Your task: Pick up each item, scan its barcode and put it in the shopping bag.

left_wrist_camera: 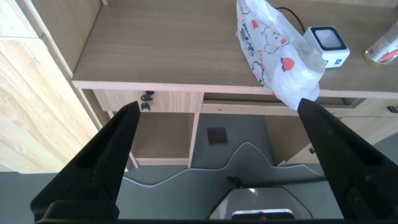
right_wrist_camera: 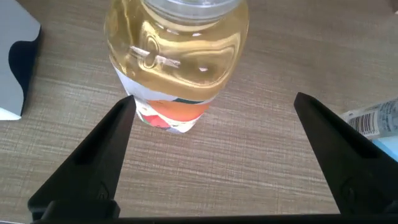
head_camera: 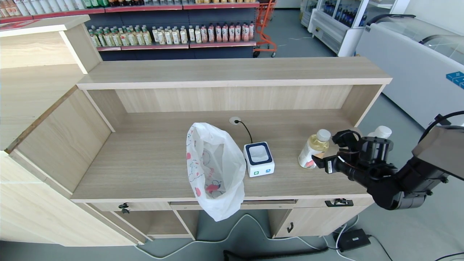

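The right gripper (head_camera: 328, 149), on the nearer arm, is hanging wide open and empty just beside the upright amber bottle (head_camera: 312, 149), which is standing at its ten o'clock

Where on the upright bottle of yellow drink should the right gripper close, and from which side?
Probably on the bottle's round body, about where the label begins, coming in level from the robot's right. The open right gripper faces it from that side with a finger on each flank. The bottle stands upright with bare sides. The scanner sits apart on its left, and a second bottle stands to its right.
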Tool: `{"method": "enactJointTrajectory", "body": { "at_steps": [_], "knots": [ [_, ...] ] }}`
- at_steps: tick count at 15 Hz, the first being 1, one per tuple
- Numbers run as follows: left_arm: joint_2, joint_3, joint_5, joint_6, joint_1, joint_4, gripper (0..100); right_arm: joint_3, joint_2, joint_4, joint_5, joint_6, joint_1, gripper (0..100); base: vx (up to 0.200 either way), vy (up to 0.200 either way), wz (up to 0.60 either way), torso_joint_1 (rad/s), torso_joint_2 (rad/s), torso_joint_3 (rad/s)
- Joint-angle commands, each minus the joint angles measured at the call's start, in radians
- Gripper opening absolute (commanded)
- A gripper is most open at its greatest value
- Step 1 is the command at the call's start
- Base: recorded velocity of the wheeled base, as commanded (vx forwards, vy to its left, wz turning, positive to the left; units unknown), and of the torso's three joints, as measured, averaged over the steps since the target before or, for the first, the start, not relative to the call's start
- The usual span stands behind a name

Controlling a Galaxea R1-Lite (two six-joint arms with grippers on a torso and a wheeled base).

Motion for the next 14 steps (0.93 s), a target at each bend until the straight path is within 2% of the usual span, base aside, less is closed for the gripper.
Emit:
{"method": "enactJointTrajectory", "body": {
  "at_steps": [1, 8, 14],
  "knots": [
    [0.000, 0.000, 0.000, 0.000, 0.000, 0.000, 100, -0.022, 0.033, -0.010, 0.004, 0.005, 0.001, 100, 0.000, 0.000, 0.00, 0.000, 0.00, 0.000],
    [0.000, 0.000, 0.000, 0.000, 0.000, 0.000, 100, -0.072, 0.100, -0.084, 0.027, 0.128, 0.041, 100, 0.000, 0.000, 0.00, 0.000, 0.00, 0.000],
    [0.000, 0.000, 0.000, 0.000, 0.000, 0.000, 100, -0.103, 0.151, -0.171, 0.021, 0.156, 0.034, 100, 0.000, 0.000, 0.00, 0.000, 0.00, 0.000]
  ]
}}
